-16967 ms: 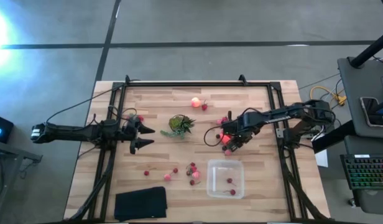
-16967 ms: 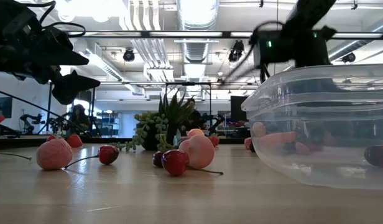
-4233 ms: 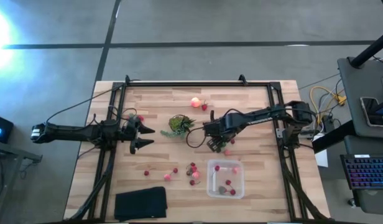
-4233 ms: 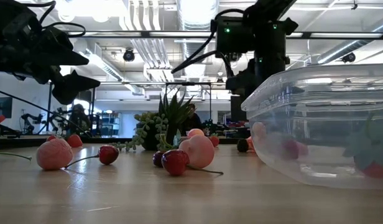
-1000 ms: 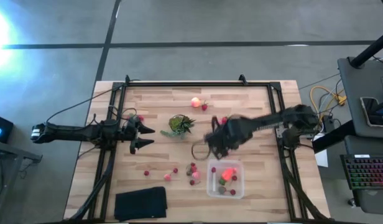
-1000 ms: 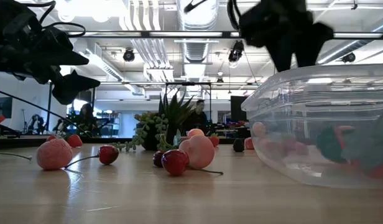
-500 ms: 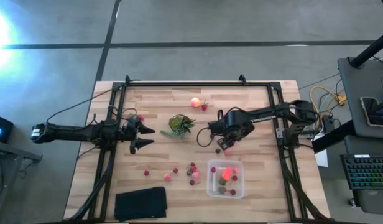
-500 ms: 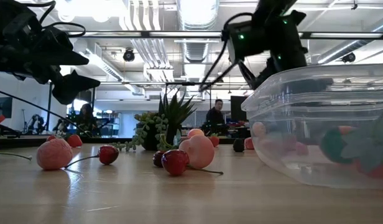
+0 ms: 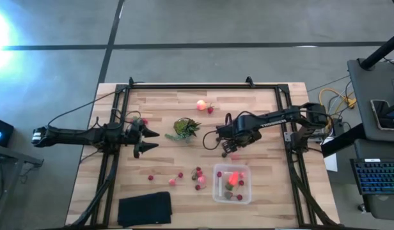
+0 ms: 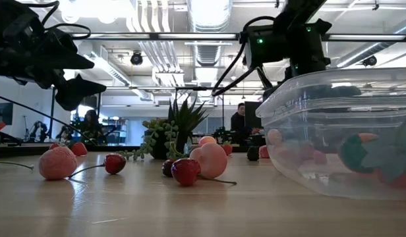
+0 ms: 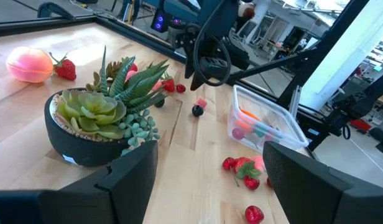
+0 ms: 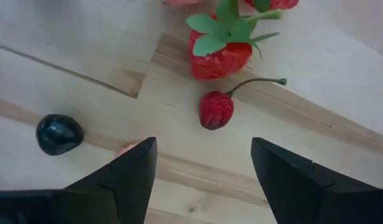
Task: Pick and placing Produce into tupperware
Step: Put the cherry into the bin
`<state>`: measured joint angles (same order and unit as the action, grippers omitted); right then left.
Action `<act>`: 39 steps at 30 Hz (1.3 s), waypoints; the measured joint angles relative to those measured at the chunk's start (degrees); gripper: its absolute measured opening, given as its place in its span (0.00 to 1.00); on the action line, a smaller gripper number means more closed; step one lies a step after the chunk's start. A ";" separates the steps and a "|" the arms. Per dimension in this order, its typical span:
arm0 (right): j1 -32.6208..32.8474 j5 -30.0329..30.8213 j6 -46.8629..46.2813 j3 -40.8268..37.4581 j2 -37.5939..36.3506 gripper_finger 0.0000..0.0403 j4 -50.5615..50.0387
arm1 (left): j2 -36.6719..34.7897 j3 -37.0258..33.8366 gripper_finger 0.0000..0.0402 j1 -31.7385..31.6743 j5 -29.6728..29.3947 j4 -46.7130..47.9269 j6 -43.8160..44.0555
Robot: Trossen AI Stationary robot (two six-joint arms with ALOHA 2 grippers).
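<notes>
Clear plastic, the rounded square tupperware box (image 9: 232, 183) sits at the table's near edge with an orange-red piece (image 9: 233, 177) and a few berries inside, while loose red berries (image 9: 198, 173) lie just left of it. Above it the right gripper (image 12: 201, 165) hovers, fingers spread and empty, over a small red cherry (image 12: 216, 109), a strawberry (image 12: 221, 57) and a dark berry (image 12: 59, 134). The left gripper (image 11: 210, 171) waits released, well apart, beside the potted green succulent (image 11: 99, 124).
</notes>
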<state>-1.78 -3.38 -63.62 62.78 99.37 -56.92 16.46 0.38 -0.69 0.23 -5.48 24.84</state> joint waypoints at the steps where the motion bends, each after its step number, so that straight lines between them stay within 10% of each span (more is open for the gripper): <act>1: 0.00 0.02 -0.34 -0.13 0.00 0.63 0.25 | -0.01 0.00 0.69 0.00 -0.02 -0.01 0.02; 39: -0.96 3.44 -3.41 -7.09 0.04 0.42 11.28 | -0.01 0.00 0.69 0.01 -0.01 0.01 0.02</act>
<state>-2.74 0.06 -67.02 55.69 99.42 -45.64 16.45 0.38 -0.68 0.22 -5.48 24.86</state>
